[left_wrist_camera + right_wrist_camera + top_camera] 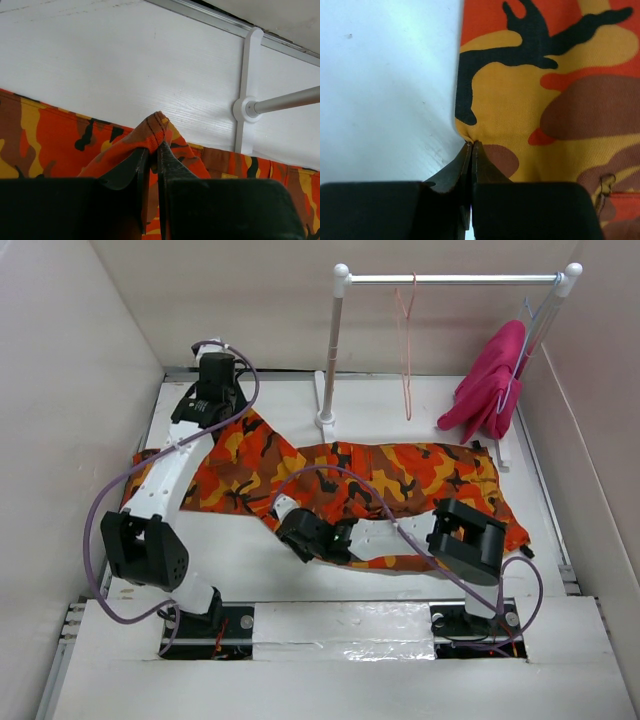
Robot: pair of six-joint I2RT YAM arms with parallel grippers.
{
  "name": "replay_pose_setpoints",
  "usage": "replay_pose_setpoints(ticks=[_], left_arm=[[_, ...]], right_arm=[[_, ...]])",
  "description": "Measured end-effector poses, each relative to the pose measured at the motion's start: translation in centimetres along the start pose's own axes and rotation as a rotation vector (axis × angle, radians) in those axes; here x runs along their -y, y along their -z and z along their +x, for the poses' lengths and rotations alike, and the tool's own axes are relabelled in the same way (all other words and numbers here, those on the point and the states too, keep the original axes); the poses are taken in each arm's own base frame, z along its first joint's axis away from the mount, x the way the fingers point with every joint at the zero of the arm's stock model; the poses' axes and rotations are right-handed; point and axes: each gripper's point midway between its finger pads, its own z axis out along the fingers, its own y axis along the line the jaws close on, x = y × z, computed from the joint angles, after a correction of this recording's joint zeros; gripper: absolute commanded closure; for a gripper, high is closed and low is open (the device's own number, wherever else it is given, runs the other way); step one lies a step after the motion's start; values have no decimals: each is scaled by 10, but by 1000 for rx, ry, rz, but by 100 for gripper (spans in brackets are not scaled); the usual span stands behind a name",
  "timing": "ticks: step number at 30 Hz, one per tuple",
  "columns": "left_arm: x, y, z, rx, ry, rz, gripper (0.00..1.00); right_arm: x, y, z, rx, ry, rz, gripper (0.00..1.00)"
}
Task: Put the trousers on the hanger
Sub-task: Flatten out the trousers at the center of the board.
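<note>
The trousers (pixel 400 470) lay spread across the middle of the white table (pixel 390 400), running from the left side to the right, in front of the foot of the white rail (pixel 450 280). They were not on anything but the table. The hanger (pixel 406 360) hung by its hook from the rail's top bar, to the left of its middle, bare and well apart from the cloth below. A pink garment (pixel 490 380) hung at the right end of the same bar.

The left gripper (pixel 152 150) was reached out over the left part of the trousers, near their far edge. Its fingers (pixel 172 162) were pressed together on a small fold of the cloth, which stood up in a peak just above the tips. Behind that fold the bare table showed, along with the rail's flat foot and post.

The right gripper (pixel 471 145) was at the near edge of the trousers, around the middle of the table. Its fingers (pixel 487 167) were closed tight on the very edge of the cloth, with bare table to one side of the tips and camouflage print to the other. The cloth around this pinch lay flat, puckering slightly where the tips held it.
</note>
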Motion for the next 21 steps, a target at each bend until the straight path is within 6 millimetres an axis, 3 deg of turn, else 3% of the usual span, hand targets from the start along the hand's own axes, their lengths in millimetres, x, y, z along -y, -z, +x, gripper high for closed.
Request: replay_pose_setpoints(ticks=[2,4,6,9,11,14,16,19,21], left_arm=[[-5,8,0,2,-9,-12,100],[-10,17,-4,11,-17,-28,100],[-18,31,-8,23,-26,-49,100],[-33,61,-18,67,-31,-84,100],[-49,86,-24,111,-28,-121,100],[-71,123,-29,174,-14,-167,100],[-84,139,-25,197,-7,-190,100],[-99,151,-8,182,-16,-218,99],[-106,149,9,148,-26,-231,95]], right_arm=[[0,7,1,10,9,27,100],[-6,28,3,28,33,27,100],[-20,65,0,74,75,-10,100],[-43,140,-20,219,103,-134,100],[-43,190,-36,338,76,-218,100],[-5,246,-61,514,-28,-251,100],[32,264,-76,595,-114,-196,100],[88,260,-88,624,-216,-66,100],[118,235,-87,565,-265,19,100]])
